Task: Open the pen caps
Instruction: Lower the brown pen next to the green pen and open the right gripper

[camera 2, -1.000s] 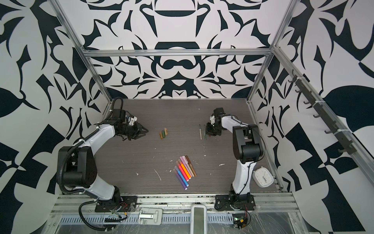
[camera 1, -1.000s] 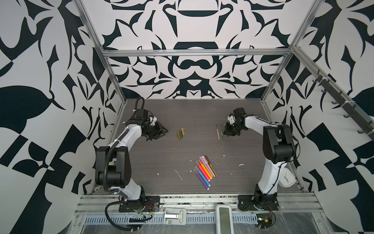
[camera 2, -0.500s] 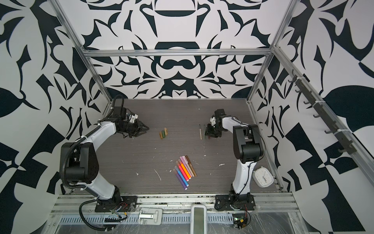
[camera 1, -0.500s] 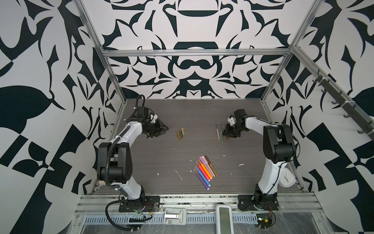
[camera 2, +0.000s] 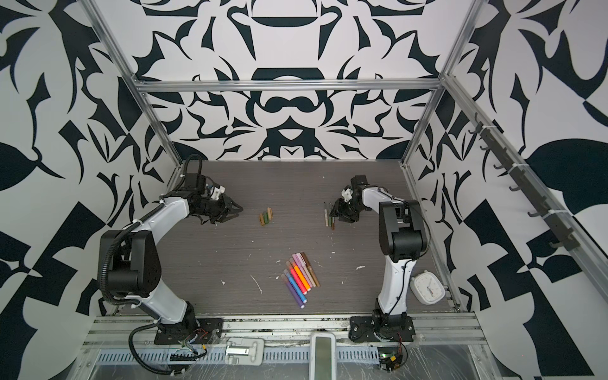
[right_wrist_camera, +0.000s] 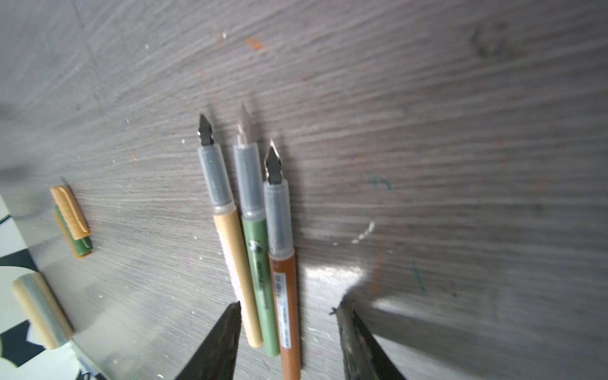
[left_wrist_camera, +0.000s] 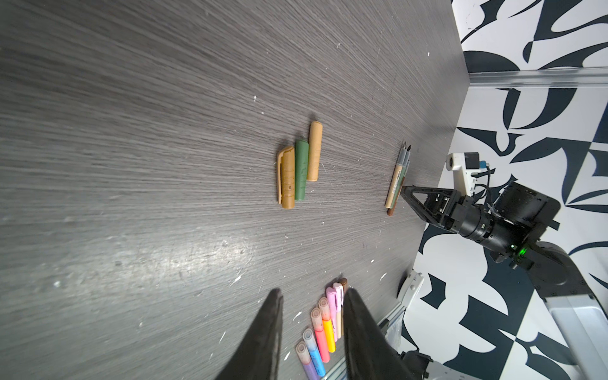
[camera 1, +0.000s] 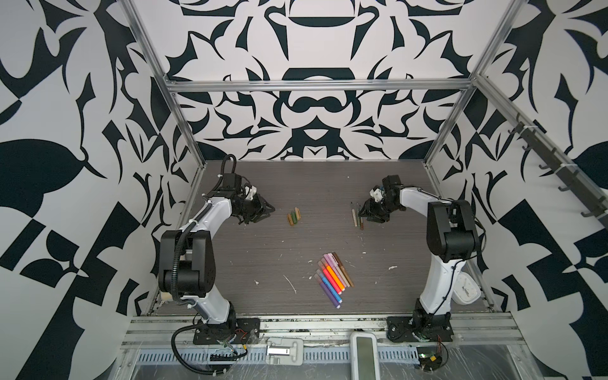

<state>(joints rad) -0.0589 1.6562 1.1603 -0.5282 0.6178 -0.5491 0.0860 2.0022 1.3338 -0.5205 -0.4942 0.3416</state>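
Brown pen (right_wrist_camera: 286,296) lies uncapped between parted jaws of right gripper (right_wrist_camera: 286,312); nothing gripped. Left gripper (left_wrist_camera: 312,296) parted, empty. Three caps (camera 1: 293,216) at table's 10 o'clock. Capped pens (camera 1: 334,276) at 6 o'clock: later, grasp one.

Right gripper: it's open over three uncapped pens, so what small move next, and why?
Probably close the right gripper on the brown pen and nudge it into line with the other two. Its jaws stand open and empty, the three bare pens lie flat, and the brown one sits a little out of line.
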